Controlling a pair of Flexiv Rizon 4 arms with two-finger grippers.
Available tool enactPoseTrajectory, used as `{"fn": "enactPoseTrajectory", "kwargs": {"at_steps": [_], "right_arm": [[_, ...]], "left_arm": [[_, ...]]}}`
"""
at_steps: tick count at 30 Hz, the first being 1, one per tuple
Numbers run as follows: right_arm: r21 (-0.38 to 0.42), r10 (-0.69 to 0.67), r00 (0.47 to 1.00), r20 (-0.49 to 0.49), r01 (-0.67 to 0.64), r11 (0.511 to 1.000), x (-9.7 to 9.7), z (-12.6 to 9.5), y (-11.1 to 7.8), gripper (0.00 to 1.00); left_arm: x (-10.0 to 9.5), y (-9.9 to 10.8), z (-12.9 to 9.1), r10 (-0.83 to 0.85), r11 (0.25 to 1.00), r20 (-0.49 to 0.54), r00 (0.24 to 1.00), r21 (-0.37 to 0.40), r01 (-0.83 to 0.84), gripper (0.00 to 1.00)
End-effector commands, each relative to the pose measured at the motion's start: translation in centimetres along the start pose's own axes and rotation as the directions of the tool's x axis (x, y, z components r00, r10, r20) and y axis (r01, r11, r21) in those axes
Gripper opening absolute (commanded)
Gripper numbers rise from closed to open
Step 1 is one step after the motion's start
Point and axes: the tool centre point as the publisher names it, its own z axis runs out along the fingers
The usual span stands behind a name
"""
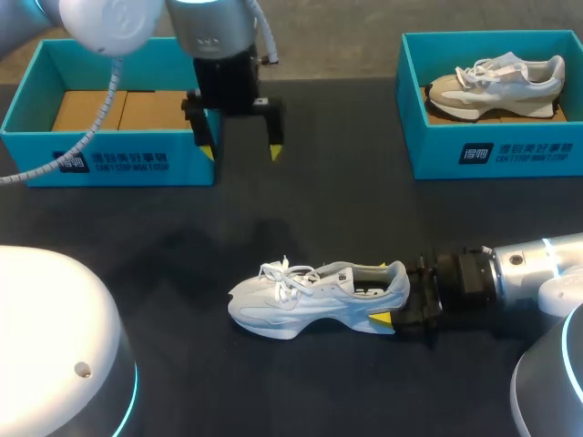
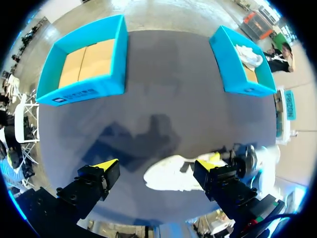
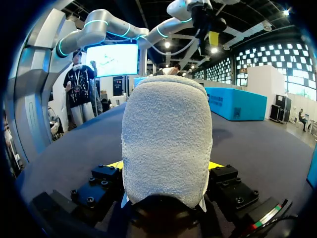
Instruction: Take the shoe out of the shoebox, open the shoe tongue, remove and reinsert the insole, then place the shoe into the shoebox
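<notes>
A white sneaker (image 1: pixel 310 296) stands upright on the dark table, toe to the left. My right gripper (image 1: pixel 393 293) comes in low from the right and is shut on its heel. In the right wrist view the fuzzy heel (image 3: pixel 166 144) fills the gap between the right gripper's (image 3: pixel 166 166) fingers. My left gripper (image 1: pixel 242 150) hangs open and empty, high over the table in front of the left shoebox (image 1: pixel 109 166). In the left wrist view the left gripper (image 2: pixel 157 163) looks down on the sneaker (image 2: pixel 171 173).
The left teal shoebox (image 2: pixel 81 89) holds only brown cardboard. At the back right, a second teal shoebox (image 1: pixel 496 150) holds a beige and white shoe (image 1: pixel 496 84). Bare dark tabletop (image 1: pixel 364 218) lies between the boxes and the sneaker.
</notes>
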Motion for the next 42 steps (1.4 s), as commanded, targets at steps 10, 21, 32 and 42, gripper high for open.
{"fn": "enactPoseTrajectory", "kwargs": {"at_steps": [10, 21, 32, 42], "right_arm": [[0.002, -0.001, 1.000, 0.003, 0.001, 1.000, 0.2, 0.0, -0.1, 0.00], [0.002, -0.001, 1.000, 0.003, 0.001, 1.000, 0.2, 0.0, -0.1, 0.00], [0.002, -0.001, 1.000, 0.003, 0.001, 1.000, 0.2, 0.0, -0.1, 0.00], [0.002, -0.001, 1.000, 0.003, 0.001, 1.000, 0.2, 0.0, -0.1, 0.00]], "left_arm": [[7.3, 6.0, 2.3, 0.099, 0.993, 0.030, 0.995, -0.060, -0.098, 1.00], [10.7, 8.7, 6.2, 0.140, 0.989, 0.153, 0.978, -0.071, -0.130, 1.00], [10.7, 8.7, 6.2, 0.140, 0.989, 0.153, 0.978, -0.071, -0.130, 1.00], [13.3, 11.2, 8.5, 0.142, 0.980, 0.143, 0.980, -0.157, -0.119, 1.00]]}}
